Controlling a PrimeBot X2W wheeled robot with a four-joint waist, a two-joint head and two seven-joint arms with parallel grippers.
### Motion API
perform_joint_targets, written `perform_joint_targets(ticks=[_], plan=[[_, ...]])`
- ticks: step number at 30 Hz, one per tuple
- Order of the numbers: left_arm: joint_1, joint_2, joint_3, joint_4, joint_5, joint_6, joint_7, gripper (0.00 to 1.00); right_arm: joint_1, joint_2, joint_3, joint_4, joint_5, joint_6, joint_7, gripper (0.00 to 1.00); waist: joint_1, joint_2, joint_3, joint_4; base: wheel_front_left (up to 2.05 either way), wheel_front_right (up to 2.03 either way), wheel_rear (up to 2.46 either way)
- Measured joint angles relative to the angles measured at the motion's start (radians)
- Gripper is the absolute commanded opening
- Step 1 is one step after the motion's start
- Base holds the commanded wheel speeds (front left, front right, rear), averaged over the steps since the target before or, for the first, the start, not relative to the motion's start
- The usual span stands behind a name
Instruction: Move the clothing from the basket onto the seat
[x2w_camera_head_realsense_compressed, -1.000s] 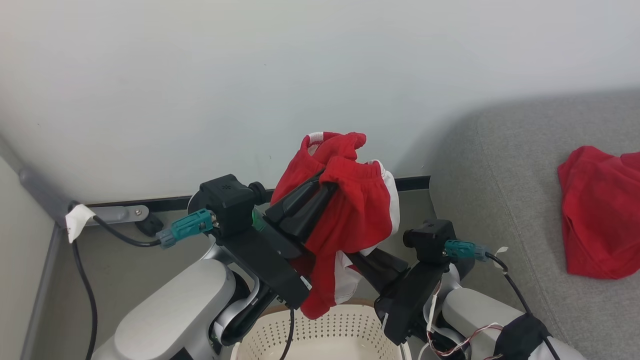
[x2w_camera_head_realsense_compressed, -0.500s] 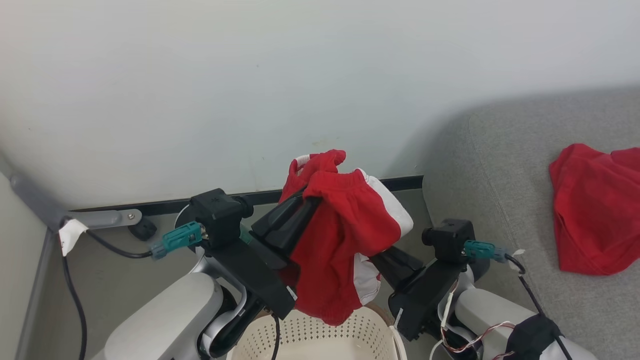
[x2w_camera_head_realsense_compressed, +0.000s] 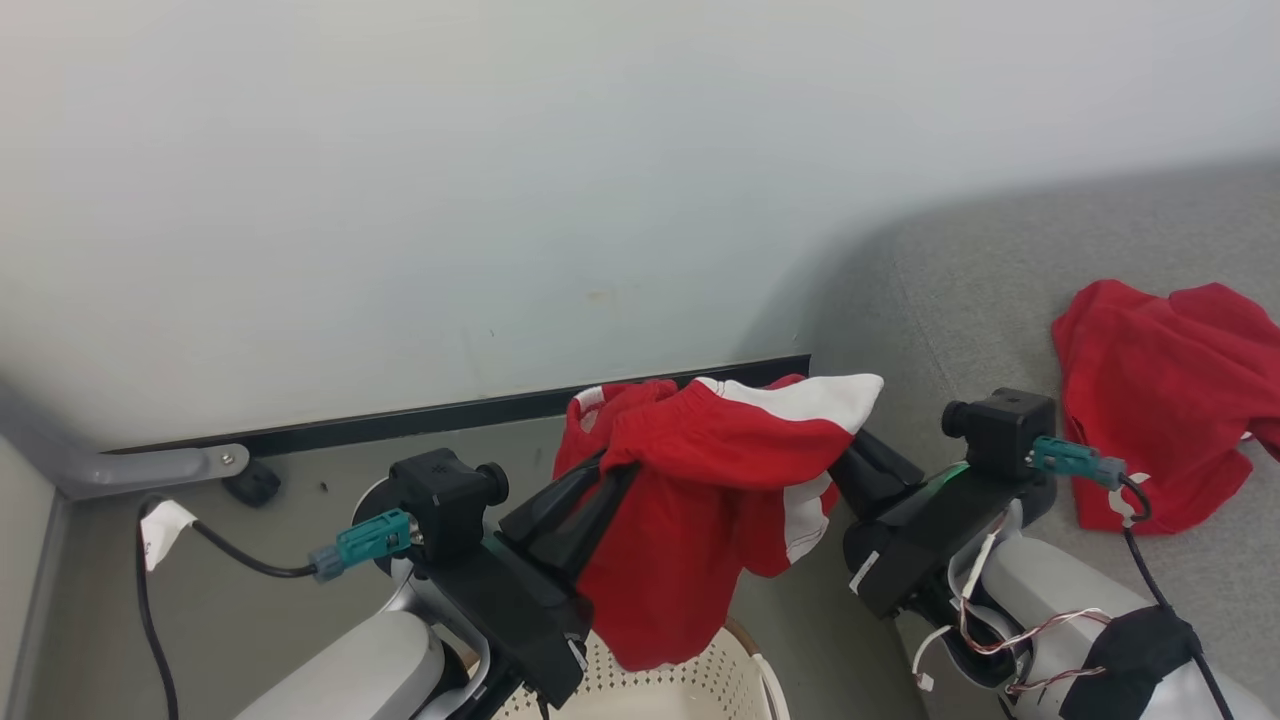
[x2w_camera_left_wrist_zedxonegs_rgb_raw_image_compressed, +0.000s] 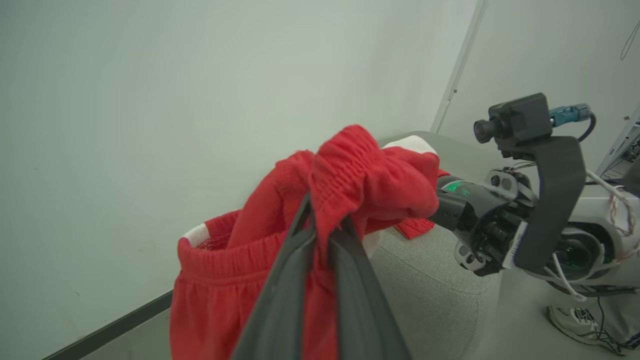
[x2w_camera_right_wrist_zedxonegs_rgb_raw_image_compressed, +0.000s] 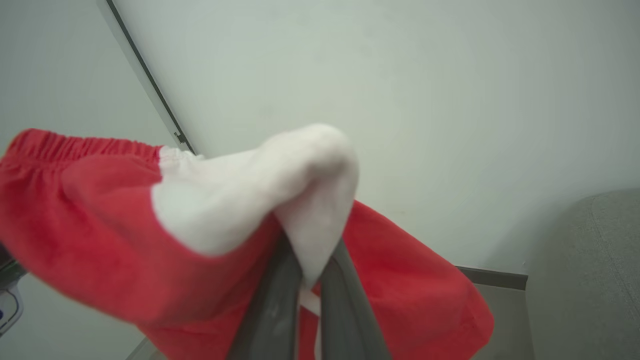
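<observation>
A red garment of the clothing (x2w_camera_head_realsense_compressed: 690, 520) with white trim hangs above the basket (x2w_camera_head_realsense_compressed: 745, 655), stretched between my two grippers. My left gripper (x2w_camera_head_realsense_compressed: 612, 470) is shut on its elastic waistband (x2w_camera_left_wrist_zedxonegs_rgb_raw_image_compressed: 345, 170), the dark fingers (x2w_camera_left_wrist_zedxonegs_rgb_raw_image_compressed: 295, 270) pinched together on the red cloth. Over at the right, my right gripper (x2w_camera_head_realsense_compressed: 850, 440) is shut on the white corner (x2w_camera_right_wrist_zedxonegs_rgb_raw_image_compressed: 300, 200); its fingertips are buried in the cloth. The cream perforated basket shows only its top at the bottom edge. The grey seat (x2w_camera_head_realsense_compressed: 960, 300) lies to the right, and a second red garment (x2w_camera_head_realsense_compressed: 1160, 400) lies on it.
A pale wall with a black baseboard (x2w_camera_head_realsense_compressed: 400, 425) stands close behind. A grey bracket (x2w_camera_head_realsense_compressed: 150, 465) and a black cable (x2w_camera_head_realsense_compressed: 230, 560) sit at the left on the grey floor. A person's shoe (x2w_camera_left_wrist_zedxonegs_rgb_raw_image_compressed: 575, 325) shows on the floor beyond the right arm.
My right gripper has shut on the white corner and drawn it up and to the right, spreading the garment between both grippers. The head camera has shifted, showing more of the seat.
</observation>
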Motion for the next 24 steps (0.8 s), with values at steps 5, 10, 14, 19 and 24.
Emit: perform_joint_targets(ticks=[5,10,14,19,24], plan=[[0.016,-0.002,-0.011,-0.020,0.001,0.004,0.000,1.00,0.024,-0.027,-0.069,-0.027,-0.004,0.000,0.000,0.00,0.0000,0.0000,-0.003,-0.026,0.00,0.00,0.00],[0.016,0.006,-0.019,-0.031,0.019,0.017,0.000,1.00,0.039,-0.054,-0.137,-0.059,-0.043,-0.001,0.000,0.00,0.0000,0.0000,-0.001,-0.051,0.00,0.00,0.00],[0.018,0.008,-0.030,-0.041,0.030,0.022,0.000,1.00,0.042,-0.082,-0.188,-0.087,-0.065,-0.010,0.000,0.00,0.0000,0.0000,0.001,-0.074,0.00,0.00,0.00],[0.020,0.012,-0.035,-0.064,0.047,0.023,-0.005,1.00,0.069,-0.111,-0.243,-0.135,-0.107,-0.028,0.000,0.00,0.0000,0.0000,0.001,-0.106,0.00,0.00,0.00],[0.033,0.020,-0.035,-0.085,0.052,0.030,-0.006,1.00,0.101,-0.132,-0.288,-0.203,-0.143,-0.042,0.000,0.00,-0.0001,0.0000,0.002,-0.142,0.00,0.00,0.00]])
